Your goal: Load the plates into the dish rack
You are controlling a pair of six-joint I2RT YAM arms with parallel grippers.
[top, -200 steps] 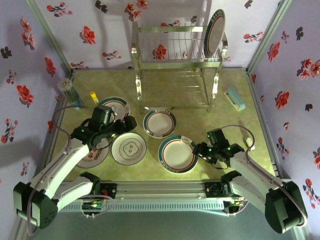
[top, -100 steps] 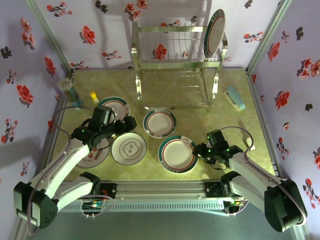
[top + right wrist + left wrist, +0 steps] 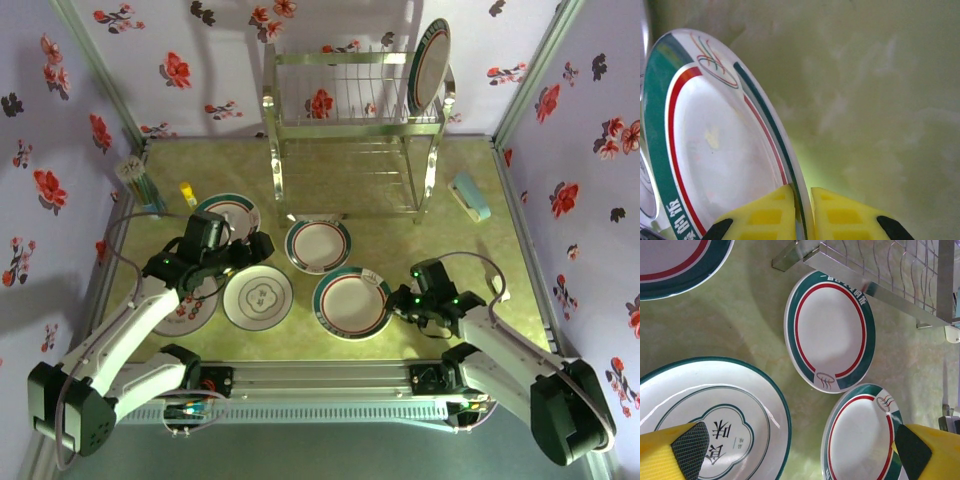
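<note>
My right fingers (image 3: 842, 212) are pinched on the rim of a banded plate (image 3: 715, 140), one finger on top and one underneath, and that edge looks tipped up a little off the table (image 3: 880, 90). The right arm (image 3: 500, 340) lies low, reaching in from the near right corner with the wrist just above the table. That plate sits front and centre, well short of the rack (image 3: 350, 120) at the back, which has one plate (image 3: 430, 55) standing at its right end. My left fingers (image 3: 660, 460) are spread wide, holding nothing. The left arm (image 3: 120, 330) bends up and over, hovering above the motif plate (image 3: 715, 425), with three more plates around it.
</note>
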